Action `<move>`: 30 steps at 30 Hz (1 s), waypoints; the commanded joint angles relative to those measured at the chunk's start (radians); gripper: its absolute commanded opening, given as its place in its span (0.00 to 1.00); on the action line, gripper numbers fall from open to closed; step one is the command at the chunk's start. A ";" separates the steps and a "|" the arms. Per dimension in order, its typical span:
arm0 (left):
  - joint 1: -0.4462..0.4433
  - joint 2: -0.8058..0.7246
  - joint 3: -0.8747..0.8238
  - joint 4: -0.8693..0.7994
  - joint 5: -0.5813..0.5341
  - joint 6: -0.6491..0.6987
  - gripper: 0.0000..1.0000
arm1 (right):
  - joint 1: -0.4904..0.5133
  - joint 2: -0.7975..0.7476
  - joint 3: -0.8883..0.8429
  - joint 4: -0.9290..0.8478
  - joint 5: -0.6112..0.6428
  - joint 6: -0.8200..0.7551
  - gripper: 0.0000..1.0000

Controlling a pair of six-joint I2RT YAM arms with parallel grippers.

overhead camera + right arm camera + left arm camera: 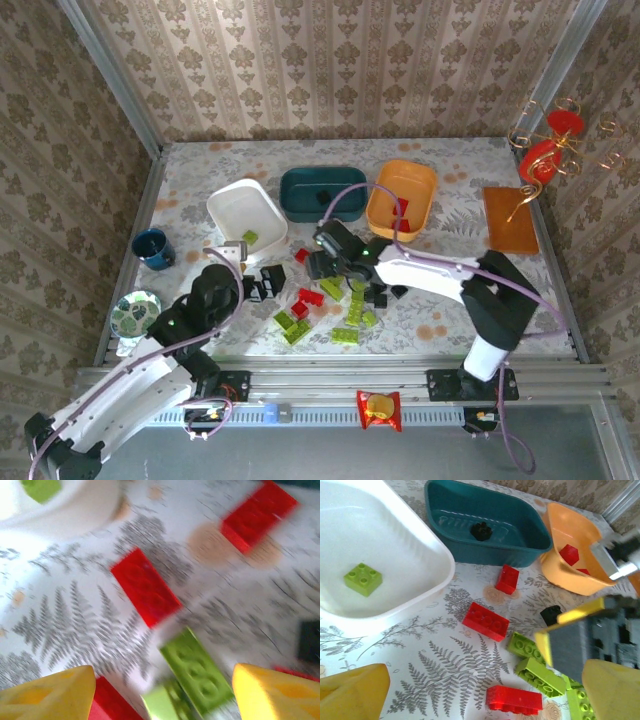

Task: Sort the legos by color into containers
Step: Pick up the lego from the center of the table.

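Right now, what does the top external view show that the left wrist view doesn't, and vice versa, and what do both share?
Top external adds the small blue cup and the red-and-yellow snack packet. Left wrist adds the four studs on the square lime green brick. Both share the white plastic tray holding that brick, the dark teal tray and the orange tray.

Left arm (120,385): white shells, black joints.
Right arm (430,270): white link, black joints, bulky elbow.
Cables (352,187): lilac, thin, looping along both arms.
Left fingers (355,692): blocky, yellow.
Right fingers (47,692): yellow, blurred.
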 commanded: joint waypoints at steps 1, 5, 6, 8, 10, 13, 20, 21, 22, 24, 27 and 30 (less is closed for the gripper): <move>0.003 -0.030 0.000 -0.076 -0.049 -0.018 1.00 | 0.007 0.117 0.128 -0.072 -0.058 -0.118 0.75; 0.009 -0.039 -0.003 -0.101 -0.050 -0.018 1.00 | 0.007 0.249 0.260 -0.127 -0.068 -0.167 0.75; 0.010 -0.038 -0.005 -0.103 -0.048 -0.018 1.00 | 0.007 0.277 0.288 -0.137 -0.070 -0.176 0.75; 0.015 -0.039 -0.008 -0.105 -0.042 -0.017 1.00 | 0.006 0.318 0.333 -0.156 -0.050 -0.188 0.75; 0.018 -0.039 -0.010 -0.103 -0.039 -0.017 1.00 | 0.006 0.351 0.369 -0.172 -0.017 -0.199 0.74; 0.022 -0.039 -0.014 -0.098 -0.038 -0.017 1.00 | 0.006 0.382 0.401 -0.193 0.027 -0.214 0.73; 0.027 -0.034 -0.030 -0.077 -0.026 -0.022 1.00 | 0.006 0.429 0.416 -0.206 0.057 -0.235 0.65; 0.028 -0.031 -0.030 -0.073 -0.025 -0.020 1.00 | 0.006 0.434 0.414 -0.206 0.059 -0.234 0.62; 0.029 -0.029 -0.028 -0.070 -0.024 -0.020 1.00 | 0.006 0.435 0.413 -0.204 0.064 -0.233 0.59; 0.030 -0.022 -0.028 -0.065 -0.019 -0.019 1.00 | 0.006 0.434 0.406 -0.197 0.067 -0.229 0.53; 0.030 -0.010 -0.028 -0.060 -0.014 -0.021 1.00 | 0.006 0.416 0.382 -0.179 0.071 -0.223 0.36; 0.033 0.004 -0.029 -0.055 -0.012 -0.025 1.00 | 0.007 0.340 0.306 -0.114 0.058 -0.202 0.27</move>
